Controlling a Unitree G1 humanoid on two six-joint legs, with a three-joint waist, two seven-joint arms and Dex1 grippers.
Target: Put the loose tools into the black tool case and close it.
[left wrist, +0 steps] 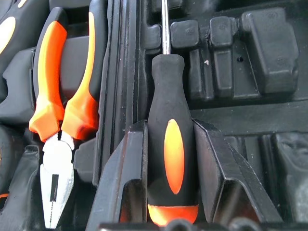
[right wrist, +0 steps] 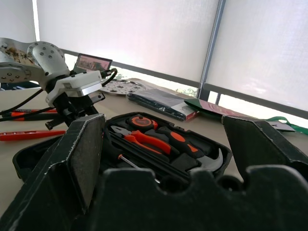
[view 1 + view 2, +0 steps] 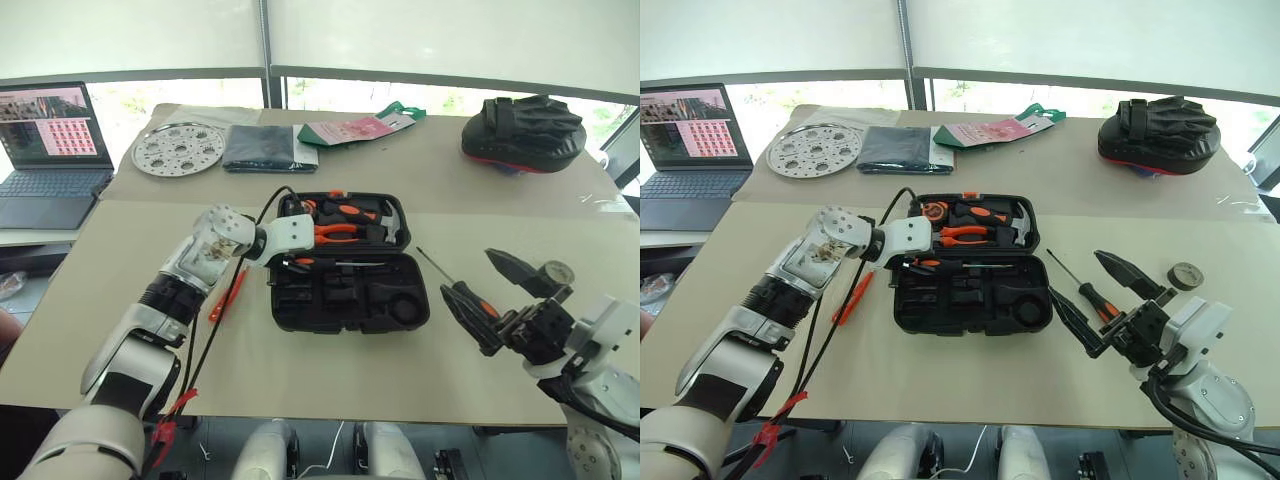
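The black tool case [image 3: 350,322] lies open in the middle of the table, with orange-handled pliers [image 3: 335,232] and a hammer [image 3: 392,225] in its far half. My left gripper [image 1: 168,125] reaches over the case's left end, shut on a long screwdriver [image 1: 172,144] with a black-and-orange handle, which lies along a moulded slot. Another long screwdriver [image 3: 1098,298] rests on the table right of the case. My right gripper [image 3: 468,272] hovers open just above it. A small black tape roll [image 3: 1185,275] sits further right. An orange utility knife [image 3: 228,295] lies left of the case.
A black cable [image 3: 215,320] hangs from my left arm across the utility knife. At the back stand a perforated metal disc [image 3: 178,148], a dark folded cloth [image 3: 258,147], a pink-and-green pouch [image 3: 355,128] and a black padded mitt [image 3: 523,132]. A laptop [image 3: 50,150] sits far left.
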